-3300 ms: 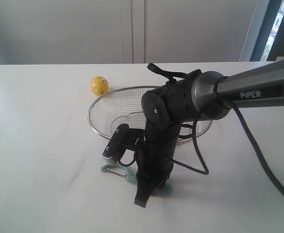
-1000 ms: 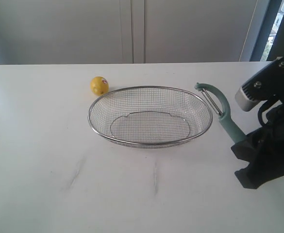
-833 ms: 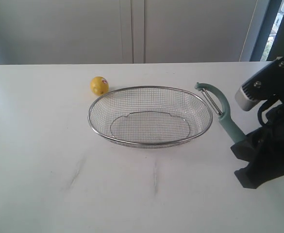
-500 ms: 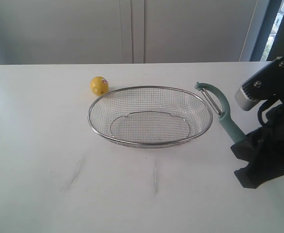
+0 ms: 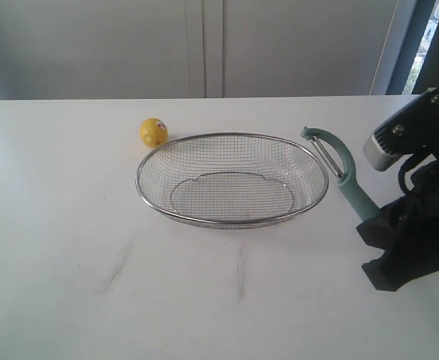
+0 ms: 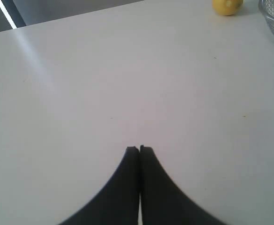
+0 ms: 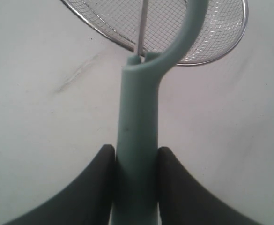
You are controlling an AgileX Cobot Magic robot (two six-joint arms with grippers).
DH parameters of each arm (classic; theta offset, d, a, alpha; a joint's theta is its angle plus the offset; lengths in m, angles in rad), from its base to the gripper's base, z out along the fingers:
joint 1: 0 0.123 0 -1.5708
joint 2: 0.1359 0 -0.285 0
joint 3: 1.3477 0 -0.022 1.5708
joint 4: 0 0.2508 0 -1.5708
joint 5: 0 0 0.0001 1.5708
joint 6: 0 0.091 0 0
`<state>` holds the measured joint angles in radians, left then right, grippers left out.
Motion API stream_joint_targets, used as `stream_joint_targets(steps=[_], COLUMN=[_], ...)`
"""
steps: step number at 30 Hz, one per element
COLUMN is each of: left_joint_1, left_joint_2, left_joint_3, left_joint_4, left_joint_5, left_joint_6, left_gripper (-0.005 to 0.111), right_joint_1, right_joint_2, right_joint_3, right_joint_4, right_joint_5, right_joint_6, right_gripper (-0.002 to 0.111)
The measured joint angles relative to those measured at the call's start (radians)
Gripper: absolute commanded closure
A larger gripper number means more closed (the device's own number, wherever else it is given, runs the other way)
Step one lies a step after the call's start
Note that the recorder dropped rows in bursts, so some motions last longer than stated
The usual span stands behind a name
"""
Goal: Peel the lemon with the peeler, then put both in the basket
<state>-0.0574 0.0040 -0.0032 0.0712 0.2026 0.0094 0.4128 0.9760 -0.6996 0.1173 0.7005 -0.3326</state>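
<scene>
Lemon [image 5: 153,132] sits on the desk [image 5: 54,225] just behind the left rim of the basket [image 5: 230,223], probably not touching; peeler [image 5: 344,176] is pinched by its handle in the right claw [image 7: 136,152], head up, just right of the basket; left claw [image 6: 139,149] is pressed together, holding nothing.

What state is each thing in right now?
lemon: on the table, outside the basket, nothing touching it, peel looks intact.
peeler: gripped by its handle in the right end effector, head up, beside the basket.
basket: upright on the table, empty.
left end effector: shut, holding nothing.
right end effector: shut on the peeler.
</scene>
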Motion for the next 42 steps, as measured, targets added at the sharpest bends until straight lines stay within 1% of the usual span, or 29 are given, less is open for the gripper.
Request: stream_joint_targets(steps=[11,13,19,22,24,35,39,41,42], left_joint_1=[0.000,0.000,0.000,0.000,0.000,0.000,0.000,0.000,0.000], left_joint_2=[0.000,0.000,0.000,0.000,0.000,0.000,0.000,0.000,-0.001], left_joint_3=[0.000,0.000,0.000,0.000,0.000,0.000,0.000,0.000,0.000], left_joint_4=[0.000,0.000,0.000,0.000,0.000,0.000,0.000,-0.002,-0.002], left_joint_5=[-0.007,-0.074,-0.378,-0.468,-0.500,-0.517,-0.628,-0.687,-0.738], left_joint_6=[0.000,-0.009,-0.027,-0.027,-0.027,-0.027,-0.048,-0.097,-0.146], left_gripper=[0.107,0.107,0.107,0.107,0.107,0.107,0.107,0.107,0.107], right_joint_1=[0.000,0.000,0.000,0.000,0.000,0.000,0.000,0.000,0.000], right_joint_2=[0.000,0.000,0.000,0.000,0.000,0.000,0.000,0.000,0.000], right_joint_3=[0.000,0.000,0.000,0.000,0.000,0.000,0.000,0.000,0.000], right_joint_4=[0.000,0.000,0.000,0.000,0.000,0.000,0.000,0.000,0.000], right_joint_5=[0.000,0.000,0.000,0.000,0.000,0.000,0.000,0.000,0.000], right_joint_6=[0.000,0.000,0.000,0.000,0.000,0.000,0.000,0.000,0.000], right_gripper=[0.108,0.108,0.108,0.108,0.108,0.108,0.108,0.108,0.108])
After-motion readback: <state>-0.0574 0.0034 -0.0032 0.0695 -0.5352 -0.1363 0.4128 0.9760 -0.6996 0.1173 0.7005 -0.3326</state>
